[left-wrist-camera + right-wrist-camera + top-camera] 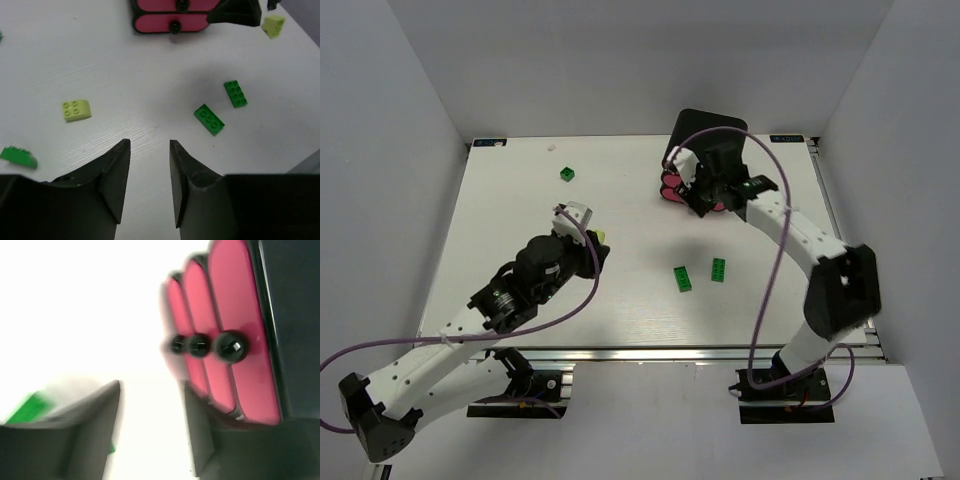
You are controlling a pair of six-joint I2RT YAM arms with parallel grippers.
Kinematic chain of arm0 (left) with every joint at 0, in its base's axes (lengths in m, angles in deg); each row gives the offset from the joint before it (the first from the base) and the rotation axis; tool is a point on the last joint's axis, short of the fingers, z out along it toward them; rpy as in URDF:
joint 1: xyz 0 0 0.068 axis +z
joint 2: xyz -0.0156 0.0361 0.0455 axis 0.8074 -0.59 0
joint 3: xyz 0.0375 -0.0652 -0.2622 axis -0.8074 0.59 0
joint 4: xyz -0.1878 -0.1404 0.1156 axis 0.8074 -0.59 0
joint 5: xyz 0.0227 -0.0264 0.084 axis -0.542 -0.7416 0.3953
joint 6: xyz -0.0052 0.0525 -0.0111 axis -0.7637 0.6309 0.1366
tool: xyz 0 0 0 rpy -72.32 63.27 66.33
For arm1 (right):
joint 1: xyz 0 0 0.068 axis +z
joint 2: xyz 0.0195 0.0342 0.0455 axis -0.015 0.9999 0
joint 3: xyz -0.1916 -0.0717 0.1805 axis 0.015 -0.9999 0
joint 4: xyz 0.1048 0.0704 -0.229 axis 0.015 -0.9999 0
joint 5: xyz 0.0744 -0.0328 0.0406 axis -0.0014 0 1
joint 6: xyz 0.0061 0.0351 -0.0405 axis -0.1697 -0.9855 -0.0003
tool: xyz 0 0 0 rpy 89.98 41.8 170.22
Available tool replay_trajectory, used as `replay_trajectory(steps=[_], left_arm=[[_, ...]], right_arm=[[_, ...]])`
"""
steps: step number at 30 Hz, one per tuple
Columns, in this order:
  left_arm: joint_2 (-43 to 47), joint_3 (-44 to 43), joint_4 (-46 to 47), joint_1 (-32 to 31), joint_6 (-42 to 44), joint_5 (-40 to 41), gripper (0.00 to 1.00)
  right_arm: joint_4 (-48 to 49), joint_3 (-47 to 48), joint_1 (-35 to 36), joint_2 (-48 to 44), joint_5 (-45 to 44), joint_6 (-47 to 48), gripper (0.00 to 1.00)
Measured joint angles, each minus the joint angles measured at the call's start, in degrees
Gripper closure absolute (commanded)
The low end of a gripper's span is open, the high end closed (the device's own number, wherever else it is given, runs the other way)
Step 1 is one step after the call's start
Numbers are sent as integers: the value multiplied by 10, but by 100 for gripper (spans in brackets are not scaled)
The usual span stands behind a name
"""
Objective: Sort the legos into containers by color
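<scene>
The black cabinet (708, 135) stands at the back right, its three pink drawers (670, 190) facing the front with their fronts flush. In the right wrist view the drawers (240, 315) and their black knobs (229, 346) are close on the right. My right gripper (703, 206) is open and empty just in front of them (152, 390). Two dark green flat bricks (682, 279) (718, 269) lie mid-table. A green cube (567, 174) sits at the back. My left gripper (149, 145) is open and empty over bare table, right of a lime-yellow block (76, 110).
Another green piece (19, 156) lies at the left of the left wrist view. A pale lime piece (273, 25) lies by the right arm. Purple cables (775, 260) loop along both arms. Grey walls close in the table (520, 200) on three sides.
</scene>
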Motion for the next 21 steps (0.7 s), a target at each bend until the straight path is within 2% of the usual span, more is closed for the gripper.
replay_trajectory(steps=[1, 2, 5, 6, 7, 8, 9, 11, 12, 14, 15, 18, 21], left_arm=[[-13, 0, 11, 0, -2, -20, 64], [-31, 0, 27, 0, -5, -43, 77], [-107, -6, 66, 0, -26, -88, 79], [-136, -10, 80, 0, -33, -99, 77], [-170, -15, 94, 0, -43, -108, 71], [-200, -23, 107, 0, -52, -115, 63], [-238, -36, 122, 0, -65, -119, 57], [-298, -57, 153, 0, -83, -122, 44], [-334, -76, 172, 0, -94, -122, 35], [-399, -113, 207, 0, -113, -122, 28], [-432, -137, 216, 0, -122, -119, 26], [-523, -210, 241, 0, -140, -108, 24], [-598, -266, 278, 0, -149, -97, 25]], right_arm=[[0, -15, -1, -30, 31, -16, 17], [-2, -34, -1, -69, 57, -38, 11], [4, -91, -10, -183, 110, -98, 11], [10, -107, -18, -216, 122, -122, 15], [18, -120, -27, -240, 127, -144, 27], [27, -132, -40, -260, 132, -167, 45], [36, -144, -56, -274, 138, -193, 79], [56, -167, -94, -290, 148, -247, 99], [62, -179, -115, -296, 152, -269, 100], [77, -204, -163, -302, 174, -322, 94], [84, -216, -188, -304, 188, -344, 81], [95, -236, -253, -307, 236, -391, 62], [104, -243, -297, -310, 288, -413, 59]])
